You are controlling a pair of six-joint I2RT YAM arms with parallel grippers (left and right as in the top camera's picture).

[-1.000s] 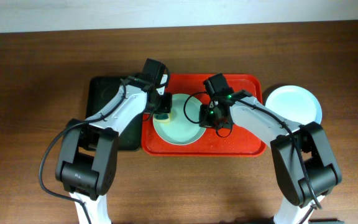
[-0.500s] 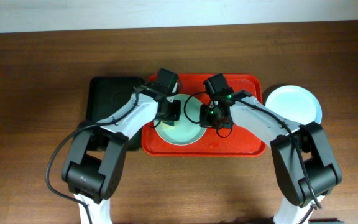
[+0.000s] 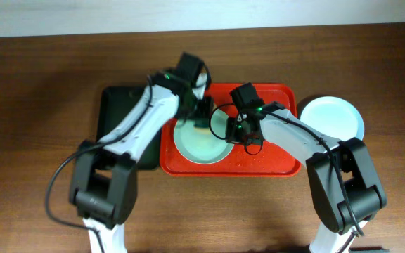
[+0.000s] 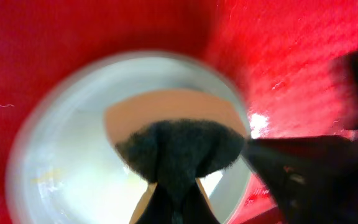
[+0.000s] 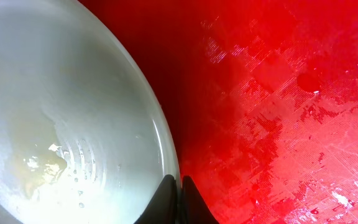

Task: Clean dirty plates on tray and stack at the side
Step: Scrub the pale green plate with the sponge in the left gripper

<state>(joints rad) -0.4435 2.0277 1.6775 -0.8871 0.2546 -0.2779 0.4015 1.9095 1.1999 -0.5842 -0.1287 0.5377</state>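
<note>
A pale mint green plate [image 3: 202,144] lies on the red tray [image 3: 273,163]. My left gripper [image 3: 201,114] is over the plate's far rim, shut on a tan sponge with a dark scouring pad [image 4: 179,149]; its jaws [image 4: 176,202] show in the left wrist view above the plate [image 4: 73,155]. My right gripper [image 3: 242,133] is shut on the plate's right rim, its fingertips [image 5: 180,186] pinching the edge. The plate [image 5: 55,81] has a yellow smear [image 5: 39,163] and water drops. A white plate with a pale blue edge [image 3: 332,116] sits on the table right of the tray.
A smaller black tray [image 3: 118,119] lies against the red tray's left side, under my left arm. The red tray's floor [image 5: 278,93] is wet and scratched right of the plate. Brown table surrounds both trays.
My left gripper has moved with the sponge from the plate's left rim up and to the right, to the far rim. The right gripper and the plate have stayed put.
</note>
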